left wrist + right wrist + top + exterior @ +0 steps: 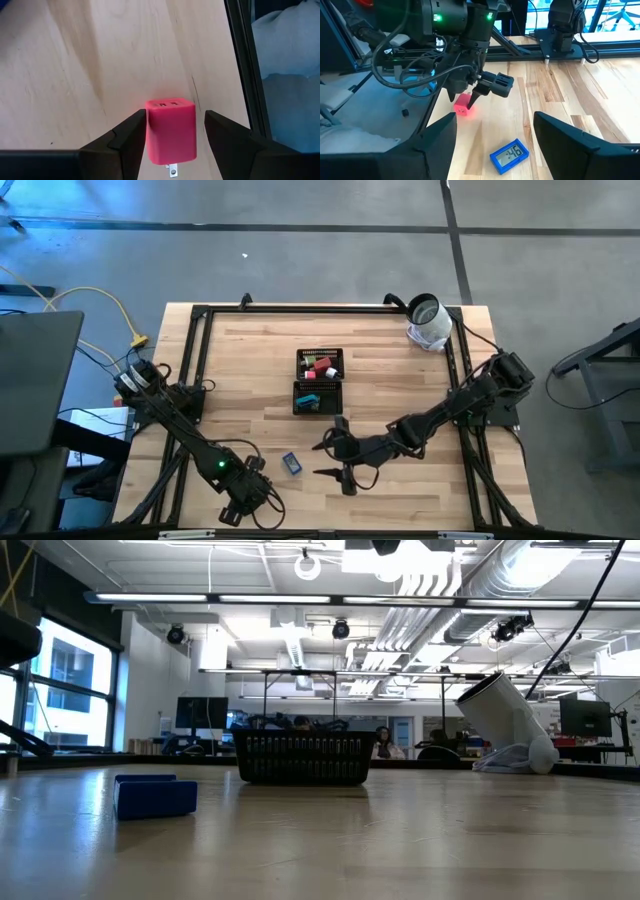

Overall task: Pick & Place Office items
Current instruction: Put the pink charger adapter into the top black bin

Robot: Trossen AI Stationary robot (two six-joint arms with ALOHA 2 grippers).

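Red charger (171, 131) between the left gripper's (175, 131) fingers, at the table's near left corner.

The charger's long axis runs along the fingers, its socket face pointing away from the wrist and its prongs toward it. The fingers stand spread at either flank; contact cannot be told. The black frame rail (246, 65) runs just beside it, leaving little room on that side. The blue clock (509, 154) lies flat nearby, display up, on open wood. The right gripper (333, 459) hangs open beyond it, short of the tray (319, 382).
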